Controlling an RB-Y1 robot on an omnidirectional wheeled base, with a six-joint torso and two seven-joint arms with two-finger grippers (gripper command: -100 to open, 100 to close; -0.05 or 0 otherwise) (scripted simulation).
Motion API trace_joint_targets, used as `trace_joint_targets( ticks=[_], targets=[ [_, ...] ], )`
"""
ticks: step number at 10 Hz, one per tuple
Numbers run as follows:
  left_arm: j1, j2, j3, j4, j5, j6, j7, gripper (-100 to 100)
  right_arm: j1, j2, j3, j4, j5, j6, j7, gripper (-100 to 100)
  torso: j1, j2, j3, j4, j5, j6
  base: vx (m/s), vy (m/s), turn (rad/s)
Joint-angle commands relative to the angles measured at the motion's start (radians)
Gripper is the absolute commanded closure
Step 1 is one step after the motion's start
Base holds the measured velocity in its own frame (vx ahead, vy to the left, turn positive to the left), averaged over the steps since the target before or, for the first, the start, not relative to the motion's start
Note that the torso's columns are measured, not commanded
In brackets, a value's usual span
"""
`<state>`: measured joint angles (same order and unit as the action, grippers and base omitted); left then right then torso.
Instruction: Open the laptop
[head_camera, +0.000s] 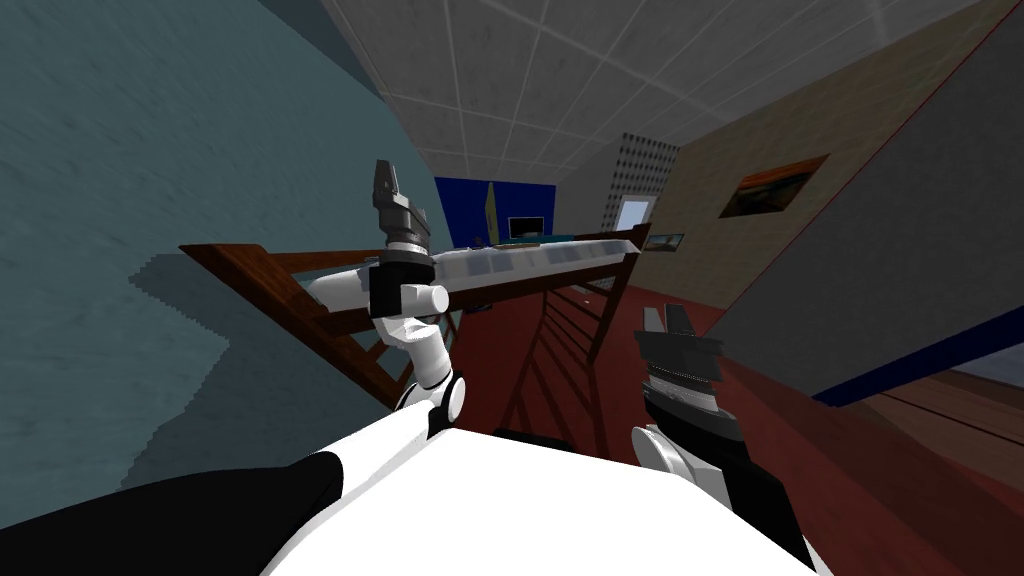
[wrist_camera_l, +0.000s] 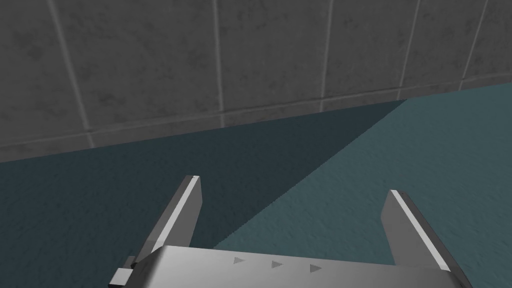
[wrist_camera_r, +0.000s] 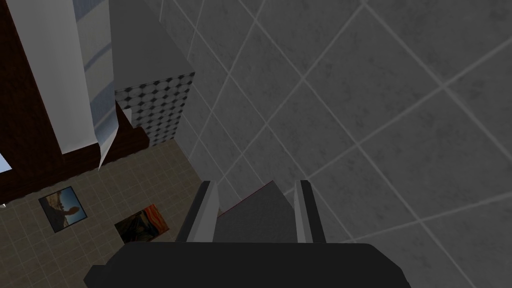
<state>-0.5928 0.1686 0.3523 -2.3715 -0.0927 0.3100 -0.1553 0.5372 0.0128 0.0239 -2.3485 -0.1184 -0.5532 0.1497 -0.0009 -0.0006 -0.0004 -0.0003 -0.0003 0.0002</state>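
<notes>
Progress on the opening is showing as nil: neither arm is touching anything. A small dark screen (head_camera: 527, 227), which I am judging to be the laptop, is standing well apart from me at the far end of the room, on what is looking like a teal desk (head_camera: 545, 239) against a blue wall. It is too small to tell whether its lid is up or down, or how near the desk's edge it is sitting. A long wooden frame (head_camera: 290, 285) with a pale top is lying between me and that desk.

The left gripper (head_camera: 386, 175) is hanging raised above the frame's near end, its fingers (wrist_camera_l: 182, 215) spread wide and holding nothing. The right gripper (head_camera: 667, 318) is hanging low beside the frame's far leg, its fingers (wrist_camera_r: 306, 210) standing apart, closer together than the left's, with nothing between them.

The whole job is lying ahead, as I am judging it: getting round the frame, reaching the desk, finding the lid's front edge and lifting it.
</notes>
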Motion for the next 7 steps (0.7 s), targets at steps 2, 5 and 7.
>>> trace_joint_targets(
  ticks=[2, 5, 7],
  targets=[
    [-0.097, -0.002, 0.017, 0.019, -0.008, 0.095, -0.027, -100, 0.0, 0.0, 0.0, 0.0, 0.0, 0.0, 0.0, 0, 0.002, 0.001, 0.001, 0.001, 0.001, 0.0, 0.035, -0.031, 0.048],
    [-0.193, -0.009, 0.039, 0.061, -0.026, 0.189, -0.077, -100, 0.0, 0.0, 0.0, 0.0, 0.0, 0.0, 0.0, 0, 0.0, 0.0, 0.0, 0.0, 0.0, 0.0, 0.046, -0.047, 0.055],
    [-0.265, -0.012, 0.047, 0.085, -0.036, 0.249, -0.104, -100, 0.0, 0.0, 0.0, 0.0, 0.0, 0.0, 0.0, 0, 0.001, 0.001, 0.0, 0.0, 0.0, 0.0, 0.051, -0.045, 0.044]
  ],
)
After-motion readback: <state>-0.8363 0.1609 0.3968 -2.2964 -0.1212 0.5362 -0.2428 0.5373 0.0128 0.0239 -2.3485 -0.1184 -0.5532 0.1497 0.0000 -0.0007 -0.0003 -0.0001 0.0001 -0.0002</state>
